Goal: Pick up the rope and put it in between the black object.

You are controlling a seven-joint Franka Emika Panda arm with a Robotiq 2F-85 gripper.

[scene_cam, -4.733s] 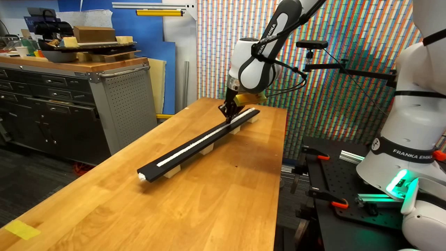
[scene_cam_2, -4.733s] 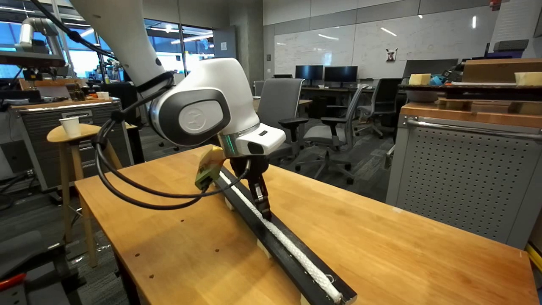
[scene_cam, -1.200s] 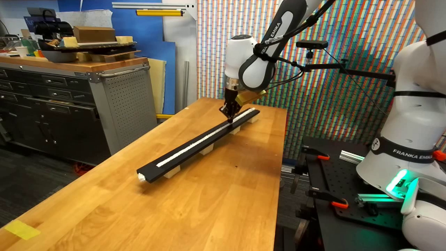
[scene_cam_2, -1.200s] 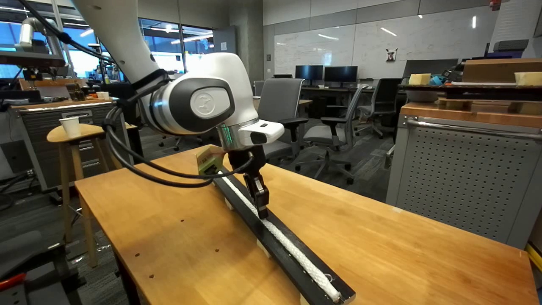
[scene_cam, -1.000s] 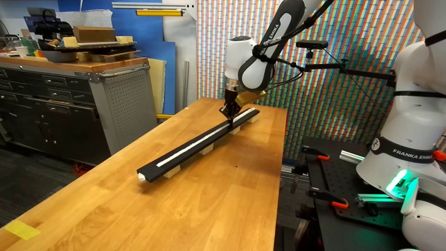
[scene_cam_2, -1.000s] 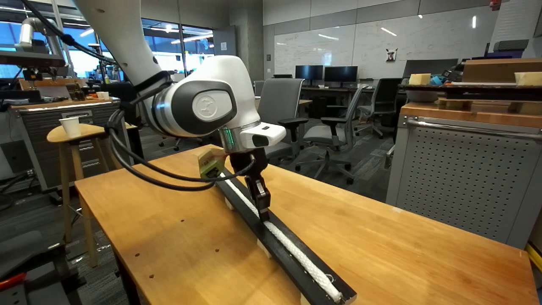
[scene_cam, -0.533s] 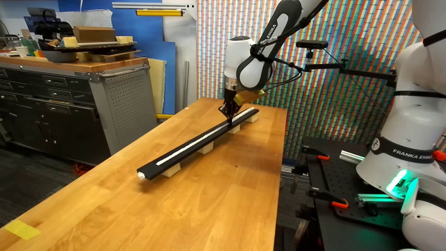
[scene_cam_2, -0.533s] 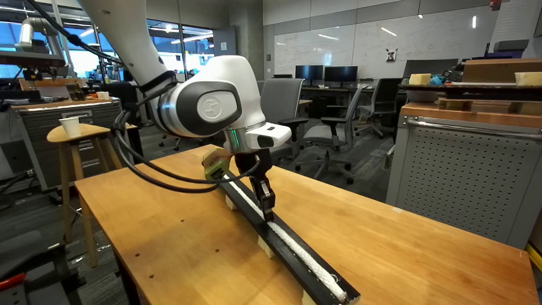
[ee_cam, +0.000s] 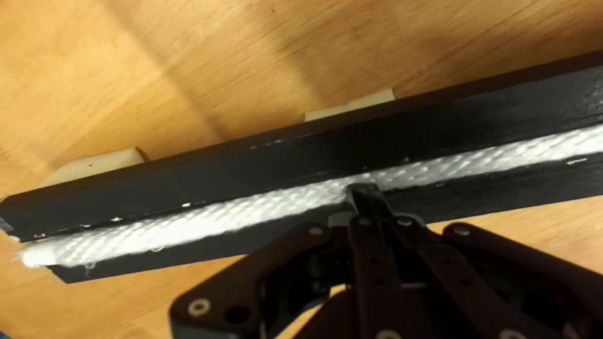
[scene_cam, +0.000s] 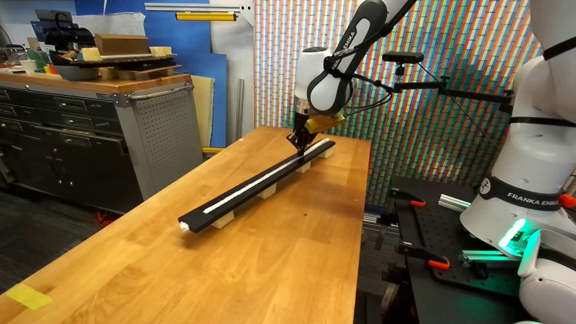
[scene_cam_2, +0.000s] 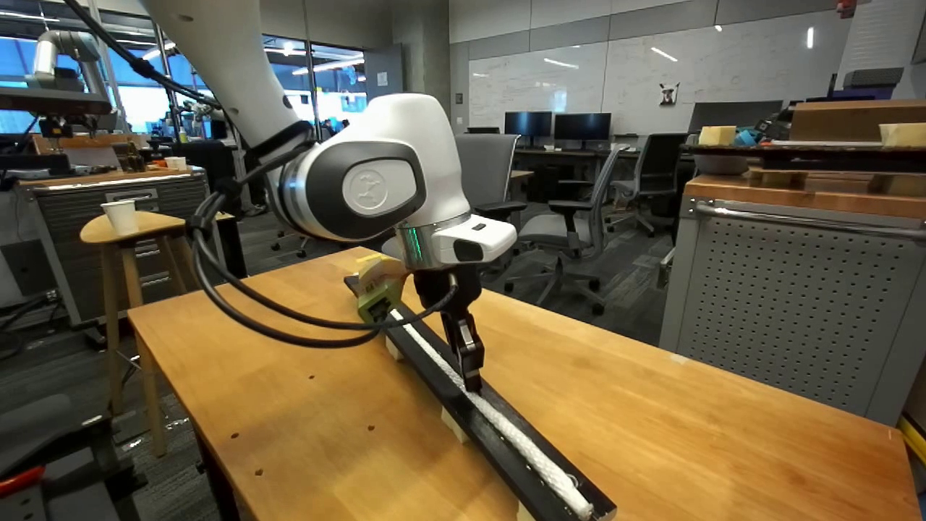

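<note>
Along the long black grooved bar (ee_cam: 330, 150) | white braided rope (ee_cam: 278, 204) lay lengthwise; I judged pressing-in unfinished | fingers (ee_cam: 369, 200) were together

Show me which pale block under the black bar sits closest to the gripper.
The third block from the camera in an exterior view: nearly beneath the gripper, while the others sit farther along.
</note>
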